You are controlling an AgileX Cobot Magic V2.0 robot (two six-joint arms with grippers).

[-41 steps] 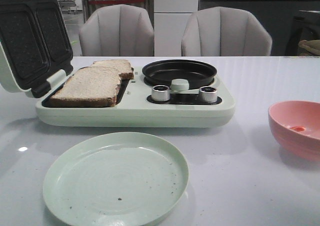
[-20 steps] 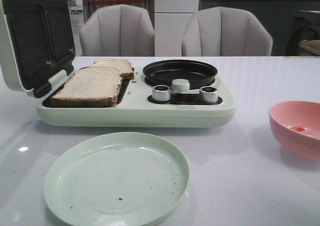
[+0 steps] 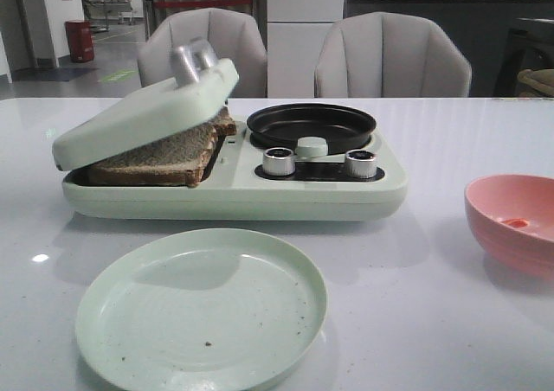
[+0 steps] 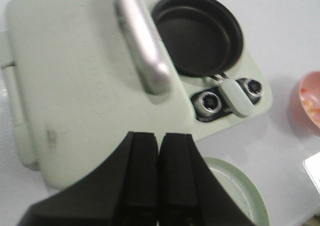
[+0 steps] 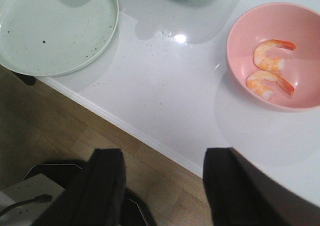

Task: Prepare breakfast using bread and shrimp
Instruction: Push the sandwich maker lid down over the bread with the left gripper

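Observation:
Two slices of bread (image 3: 164,153) lie in the pale green sandwich maker (image 3: 260,192). Its lid (image 3: 143,114) slants low over them, and they still partly show under it. In the left wrist view my left gripper (image 4: 159,138) is shut and empty, above the lid (image 4: 75,86) and near its silver handle (image 4: 142,46), touching neither. Two orange-pink shrimp (image 5: 270,56) (image 5: 267,83) lie in the pink bowl (image 5: 235,36). My right gripper (image 5: 162,158) is open and empty past the table's front edge, over the floor. Only a bit of my left gripper shows in the front view, at the top left edge.
A pale green plate (image 3: 201,309) sits in front of the sandwich maker. The black round pan (image 3: 312,127) and two silver knobs (image 3: 279,161) are on the maker's right half. The pink bowl (image 3: 502,227) stands at the right. Two chairs stand behind the table.
The sandwich maker's lid, which stood upright and open at the left, has swung down over the bread.

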